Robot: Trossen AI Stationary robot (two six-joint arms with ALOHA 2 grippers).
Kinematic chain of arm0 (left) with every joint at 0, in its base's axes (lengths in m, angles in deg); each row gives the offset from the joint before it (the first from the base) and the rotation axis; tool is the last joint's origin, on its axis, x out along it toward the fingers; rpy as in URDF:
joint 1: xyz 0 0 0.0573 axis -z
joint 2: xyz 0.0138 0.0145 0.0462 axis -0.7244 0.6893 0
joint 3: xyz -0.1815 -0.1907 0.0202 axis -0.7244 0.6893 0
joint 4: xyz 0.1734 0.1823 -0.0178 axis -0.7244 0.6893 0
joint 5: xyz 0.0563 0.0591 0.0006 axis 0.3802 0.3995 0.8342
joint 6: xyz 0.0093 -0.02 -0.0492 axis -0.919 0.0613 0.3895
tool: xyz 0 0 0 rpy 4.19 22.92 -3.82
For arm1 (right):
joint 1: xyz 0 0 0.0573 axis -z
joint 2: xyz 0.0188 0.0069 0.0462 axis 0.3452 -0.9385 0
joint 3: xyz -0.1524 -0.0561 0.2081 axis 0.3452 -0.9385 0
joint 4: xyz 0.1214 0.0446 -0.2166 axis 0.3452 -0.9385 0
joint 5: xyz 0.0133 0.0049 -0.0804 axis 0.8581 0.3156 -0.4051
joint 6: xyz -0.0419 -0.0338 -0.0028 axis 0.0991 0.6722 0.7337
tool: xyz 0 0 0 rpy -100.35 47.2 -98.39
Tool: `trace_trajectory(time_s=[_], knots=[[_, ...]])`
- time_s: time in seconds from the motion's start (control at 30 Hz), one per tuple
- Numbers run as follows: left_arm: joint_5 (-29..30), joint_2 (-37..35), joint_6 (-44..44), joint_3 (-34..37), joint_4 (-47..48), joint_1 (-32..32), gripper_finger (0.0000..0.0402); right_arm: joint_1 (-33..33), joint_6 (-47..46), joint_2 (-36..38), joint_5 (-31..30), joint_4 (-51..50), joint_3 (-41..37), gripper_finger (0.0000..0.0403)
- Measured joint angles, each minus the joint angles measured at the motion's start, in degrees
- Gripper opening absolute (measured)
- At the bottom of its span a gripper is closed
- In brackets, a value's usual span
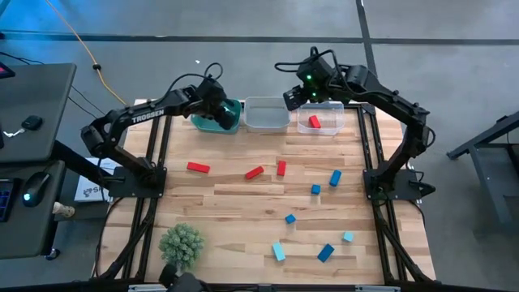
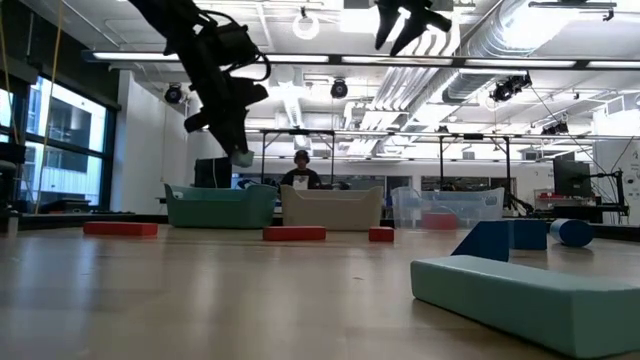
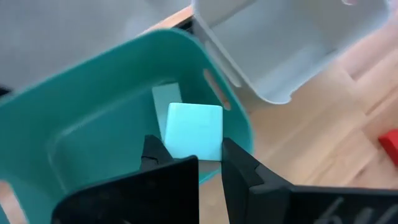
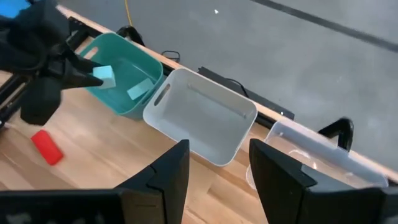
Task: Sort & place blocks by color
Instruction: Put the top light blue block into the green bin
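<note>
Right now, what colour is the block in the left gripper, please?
Light teal; the block shows best in the left wrist view.

The surface (image 1: 243, 203) is pale wood in jointed planks, smooth with a light satin sheen and visible grain. At the upper middle of the high view stand three plastic bins: the teal bin (image 1: 229, 122) is opaque and smooth with a soft gloss, the white bin (image 1: 266, 123) is opaque and nearly matt, the clear bin (image 1: 324, 128) is see-through and shiny. The blocks look like smooth matt plastic or foam; which, I cannot tell: a teal cube (image 3: 194, 130), red bars (image 1: 198, 168), blue pieces (image 1: 325, 253). The left pincer (image 3: 194, 163) is matt black plastic. The plant ball (image 1: 181, 245), lower left, looks bristly. The floor (image 1: 243, 24) is dull grey, like concrete.
</note>
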Motion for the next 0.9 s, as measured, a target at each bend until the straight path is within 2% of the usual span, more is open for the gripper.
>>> trace_trajectory(time_s=[0.37,0.47,0.6,0.9], knots=[[0.73,5.71,11.92,0.00,-0.07,0.35,0.0000,0.00,12.14,0.04,1.28,3.54,0.04,0.0158],[1.24,7.69,14.13,0.00,-1.21,0.35,0.0000,0.00,14.63,0.04,3.22,3.63,0.04,0.0158],[1.42,10.10,16.09,0.00,-4.29,0.35,0.0000,0.00,15.76,0.04,5.16,3.63,0.07,0.0158],[3.19,13.96,18.91,-0.02,-5.89,0.24,0.0000,0.00,18.31,0.07,5.17,3.59,0.07,0.0158]])
